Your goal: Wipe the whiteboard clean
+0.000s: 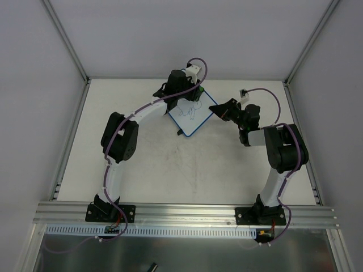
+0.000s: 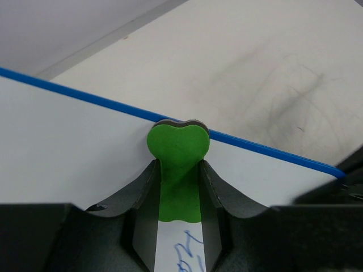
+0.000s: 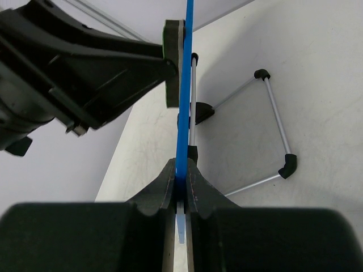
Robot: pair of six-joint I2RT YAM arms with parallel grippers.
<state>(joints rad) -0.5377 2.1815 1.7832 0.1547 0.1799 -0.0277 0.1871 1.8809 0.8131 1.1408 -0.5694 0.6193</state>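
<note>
While the right gripper [image 3: 181, 170] pinches the whiteboard [image 2: 68, 153] by its edge, the left gripper [image 2: 179, 165] squeezes the green eraser [image 2: 178, 144] at the top rim, the drawing [image 2: 190, 252] just below.

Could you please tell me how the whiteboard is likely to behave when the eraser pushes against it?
The whiteboard is probably stiff: edge-on it looks thin but straight. On its slim wire stand it could tip or slide under the eraser, likely why the right claw pinches its rim.
</note>
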